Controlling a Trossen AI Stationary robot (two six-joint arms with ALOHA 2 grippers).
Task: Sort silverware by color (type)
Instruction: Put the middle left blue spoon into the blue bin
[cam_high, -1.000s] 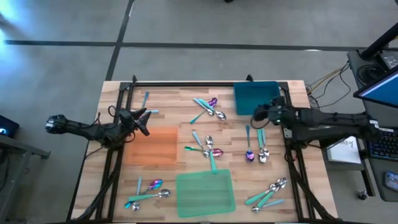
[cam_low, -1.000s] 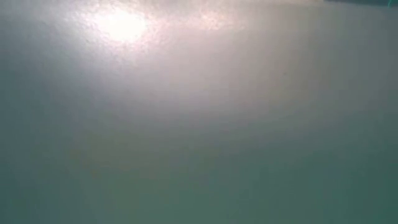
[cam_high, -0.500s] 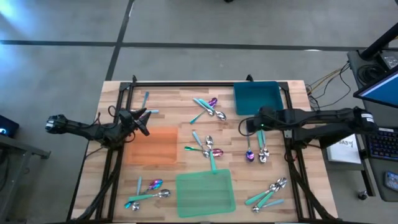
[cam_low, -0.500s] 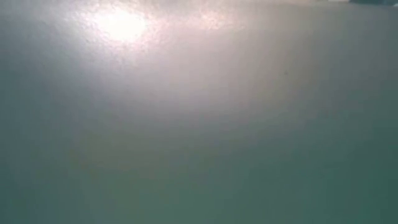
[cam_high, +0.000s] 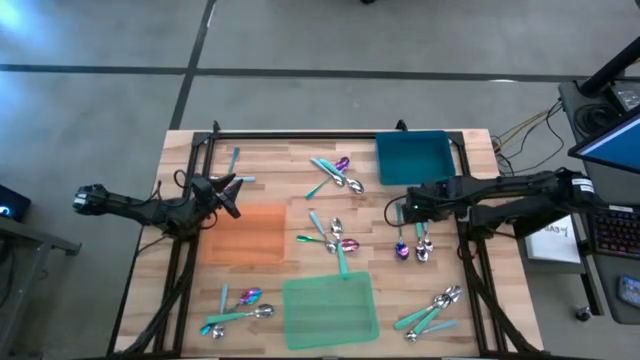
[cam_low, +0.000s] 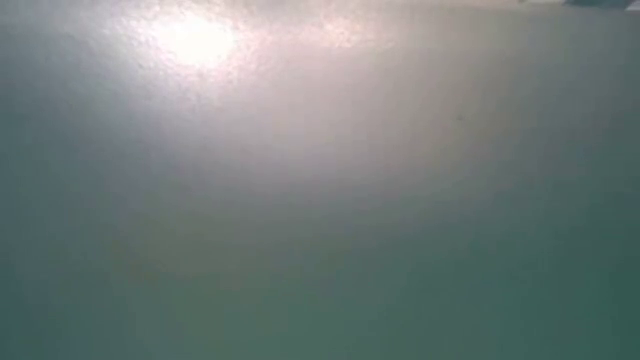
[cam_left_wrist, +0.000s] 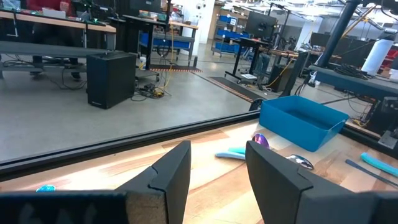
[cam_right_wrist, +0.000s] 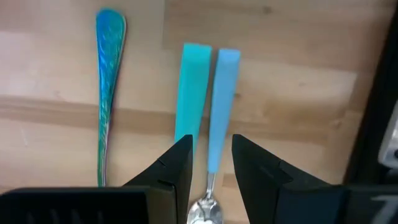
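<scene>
The silverware lies in loose groups on the wooden table (cam_high: 280, 150): far centre (cam_high: 335, 172), centre (cam_high: 330, 236), right (cam_high: 412, 246), near right (cam_high: 430, 312) and near left (cam_high: 236, 308). My right gripper (cam_high: 405, 212) points down over the right group. In the right wrist view it (cam_right_wrist: 211, 152) is open, one finger on each side of a pale blue spoon handle (cam_right_wrist: 219, 106), with a teal handle (cam_right_wrist: 194, 93) beside it. I see no contact. My left gripper (cam_high: 232, 186) waits open at the far left, nothing between its fingers (cam_left_wrist: 217, 162).
An orange mat (cam_high: 245, 233) lies left of centre and a green mat (cam_high: 330, 310) at the near edge. A teal bin (cam_high: 412, 157) stands at the far right, just beyond my right gripper. A third spoon handle (cam_right_wrist: 109, 93) lies beside the pair. The low view shows only haze.
My right gripper has come away from the teal bin toward the table's near edge, has sunk, and has tipped from slanting forward to pointing down over the right group of spoons. The spoons have not moved.
</scene>
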